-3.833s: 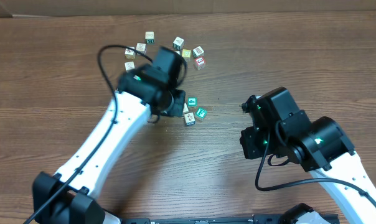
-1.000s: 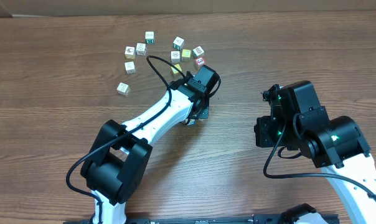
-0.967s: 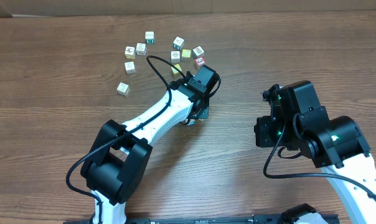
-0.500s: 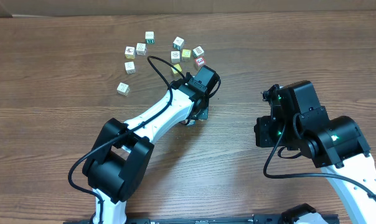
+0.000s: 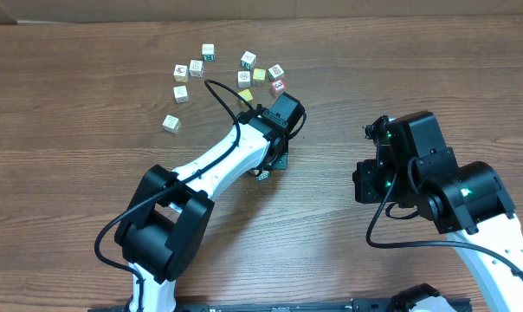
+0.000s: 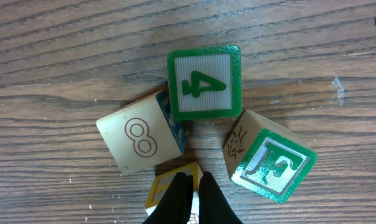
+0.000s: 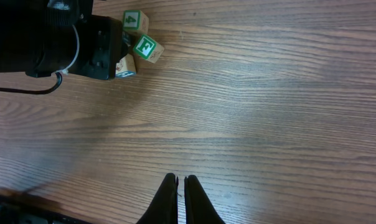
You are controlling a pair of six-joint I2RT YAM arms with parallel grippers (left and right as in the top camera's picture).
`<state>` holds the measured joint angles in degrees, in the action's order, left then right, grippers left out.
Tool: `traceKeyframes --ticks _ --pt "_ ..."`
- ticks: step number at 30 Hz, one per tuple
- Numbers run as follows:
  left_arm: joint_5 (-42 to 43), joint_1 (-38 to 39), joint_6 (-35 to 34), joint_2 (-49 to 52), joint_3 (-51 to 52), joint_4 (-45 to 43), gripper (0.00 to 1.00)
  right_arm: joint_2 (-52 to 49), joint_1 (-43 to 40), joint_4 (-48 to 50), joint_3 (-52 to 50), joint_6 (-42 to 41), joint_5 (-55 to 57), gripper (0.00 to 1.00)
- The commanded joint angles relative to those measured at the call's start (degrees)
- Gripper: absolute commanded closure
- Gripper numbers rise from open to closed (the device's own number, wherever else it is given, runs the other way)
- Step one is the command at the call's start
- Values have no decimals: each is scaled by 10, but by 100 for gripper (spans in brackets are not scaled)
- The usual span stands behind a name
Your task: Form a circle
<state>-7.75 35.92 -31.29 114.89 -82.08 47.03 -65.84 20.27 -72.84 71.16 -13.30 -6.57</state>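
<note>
Left wrist view, left gripper [image 6: 191, 182]: I see both fingers pressed together with nothing pinched between them. The tips lie over the yellow-framed cube [image 6: 165, 188], and I cannot tell if they touch it.
Yellow-framed cube: it sits at the bottom edge of this view, partly hidden by the fingers, close under the cube with 8 [image 6: 138, 138].
Cube with 8: it has a whitish face and a blue side, it is turned at an angle, and it lies up and left of the fingers.
Green 4 cube [image 6: 204, 83]: it is the farthest from the fingers, and its lower left corner meets the cube with 8.
Green letter cube [image 6: 272, 163]: it lies to the right, tilted, with its upper corner just beside the green 4 cube. A gap separates it from the yellow-framed cube.
Circle [image 7: 147, 48]: the four cubes stand around a small patch of bare wood. In the right wrist view the left arm [image 7: 57, 37] covers part of it.
Right gripper [image 7: 178, 180]: the fingers are together and hold nothing, over bare wood, well apart from the circle.
Loose cubes [image 5: 196, 67]: from overhead I see white, yellow and red ones scattered beyond the left gripper. A lone white cube [image 5: 171, 122] lies off to one side.
Table [image 5: 71, 173]: brown wood grain.
</note>
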Motion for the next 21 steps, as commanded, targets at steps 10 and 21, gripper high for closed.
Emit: traceKeyframes --ticks 10,21 --pt "-3 1 -16 -16 -108 70 96 11 -3 3 14 0 5 96" --pt "-71 12 -81 -178 47 137 95 11 -3 -6 14 0 5 96"
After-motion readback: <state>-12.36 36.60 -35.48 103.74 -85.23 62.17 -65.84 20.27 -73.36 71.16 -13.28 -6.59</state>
